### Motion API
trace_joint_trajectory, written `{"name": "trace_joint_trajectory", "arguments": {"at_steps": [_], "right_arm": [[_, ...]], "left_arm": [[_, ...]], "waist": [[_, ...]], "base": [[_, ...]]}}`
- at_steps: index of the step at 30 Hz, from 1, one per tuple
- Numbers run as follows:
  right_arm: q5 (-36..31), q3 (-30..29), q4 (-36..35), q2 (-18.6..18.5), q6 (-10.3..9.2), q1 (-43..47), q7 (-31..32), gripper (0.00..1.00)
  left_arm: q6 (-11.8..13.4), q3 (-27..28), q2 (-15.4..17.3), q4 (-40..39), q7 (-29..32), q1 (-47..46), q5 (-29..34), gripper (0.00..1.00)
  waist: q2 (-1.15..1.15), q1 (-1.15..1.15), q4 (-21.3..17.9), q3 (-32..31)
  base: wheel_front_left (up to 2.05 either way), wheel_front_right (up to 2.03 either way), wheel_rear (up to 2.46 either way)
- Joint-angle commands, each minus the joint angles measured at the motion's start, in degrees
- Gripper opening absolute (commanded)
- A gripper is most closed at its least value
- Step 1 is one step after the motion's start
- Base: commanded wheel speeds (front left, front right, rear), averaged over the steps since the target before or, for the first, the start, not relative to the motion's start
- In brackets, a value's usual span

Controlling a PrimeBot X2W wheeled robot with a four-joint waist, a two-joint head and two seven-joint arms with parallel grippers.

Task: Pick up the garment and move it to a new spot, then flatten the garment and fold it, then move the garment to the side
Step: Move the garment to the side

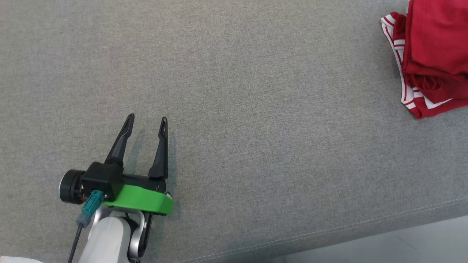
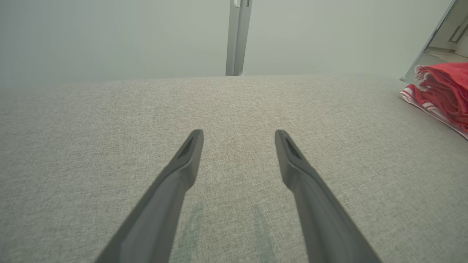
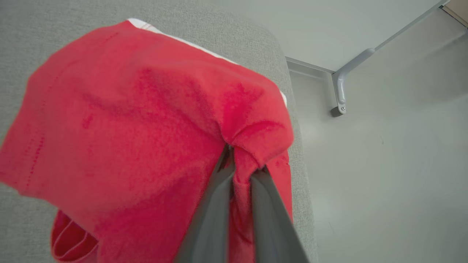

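Right claw (image 3: 244, 160): clamped on a fold of the red garment (image 1: 435, 51), bunched at the far right of the grey fabric surface (image 1: 256, 91). Left claw (image 1: 147, 119): wide, empty, well apart.

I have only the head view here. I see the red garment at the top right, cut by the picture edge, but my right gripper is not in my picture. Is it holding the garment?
Observer: Yes. In the right wrist view the right gripper is shut on a fold of the garment.
Operator: Is the garment close to the end of the cushion?
Observer: Yes. It is by the rounded corner of the gray cushion, with pale floor just beyond.
Operator: What is ahead of the left gripper?
Observer: In the left wrist view a gray metal post stands past the cushion's far edge.
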Motion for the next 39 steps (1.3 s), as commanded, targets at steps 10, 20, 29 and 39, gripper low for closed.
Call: {"name": "trace_joint_trajectory", "arguments": {"at_steps": [10, 20, 29, 39], "right_arm": [[-1.6, 0.2, 9.2, 4.3, -0.11, 1.3, -5.0, 1.0], [0.4, 0.0, 12.0, 5.3, -0.11, 5.1, -6.7, 1.0], [-0.8, -0.1, 12.0, 6.4, -0.11, 2.7, -12.4, 1.0], [-3.4, -5.6, 7.5, 9.1, -0.1, 1.5, -19.0, 1.0]], "left_arm": [[0.6, -0.4, 1.3, -1.3, 1.0, -0.7, 0.6, 1.0], [1.4, -0.5, 1.6, -1.4, 1.1, 0.4, 0.0, 1.0], [1.5, -0.3, 1.8, -0.3, 0.7, 0.7, -1.1, 1.0], [3.0, 1.9, 0.3, 3.4, -1.1, 2.4, -3.6, 1.0]], "waist": [[0.58, 0.0, -0.2, 1.0], [0.58, 0.0, -1.8, 0.2], [0.58, 0.0, -4.0, -3.5], [0.58, 0.0, -3.6, -12.0]], "base": [[0.0, 0.0, 0.0], [0.0, 0.0, 0.0], [0.0, 0.0, 0.0], [0.0, 0.0, 0.0]]}}
